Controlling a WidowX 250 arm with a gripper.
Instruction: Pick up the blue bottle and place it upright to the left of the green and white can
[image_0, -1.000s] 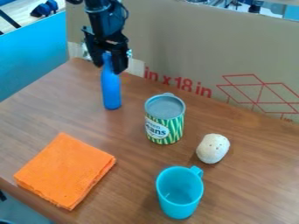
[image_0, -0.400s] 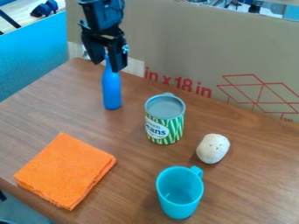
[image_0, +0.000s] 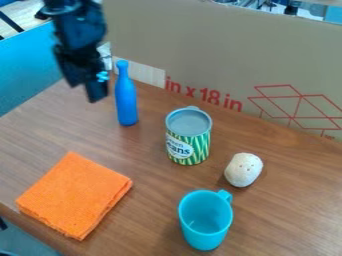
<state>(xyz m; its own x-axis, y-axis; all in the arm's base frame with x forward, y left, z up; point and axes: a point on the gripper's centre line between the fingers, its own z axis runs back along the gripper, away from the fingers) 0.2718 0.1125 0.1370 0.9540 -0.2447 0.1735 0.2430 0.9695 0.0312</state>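
Gripper (image_0: 87, 92): yep, it's pulling away from the blue bottle (image_0: 126, 102) and swinging toward the view's left
Arm (image_0: 77, 26): drifting left too
Bottle top (image_0: 122, 65): now showing, gripper's no longer covering it

Passable over the bare worktop (image_0: 150, 187) between the low, flat orange cloth (image_0: 75, 196) at near left and the upright can (image_0: 189, 140) in the middle. Blocked at far left by the tall blue bottle (image_0: 126, 102), and along the far side by the cardboard wall (image_0: 234, 50). Narrow between the can and the white egg-shaped object (image_0: 244, 170), tighter still towards the turquoise mug's handle (image_0: 226, 196). Roomy at right.
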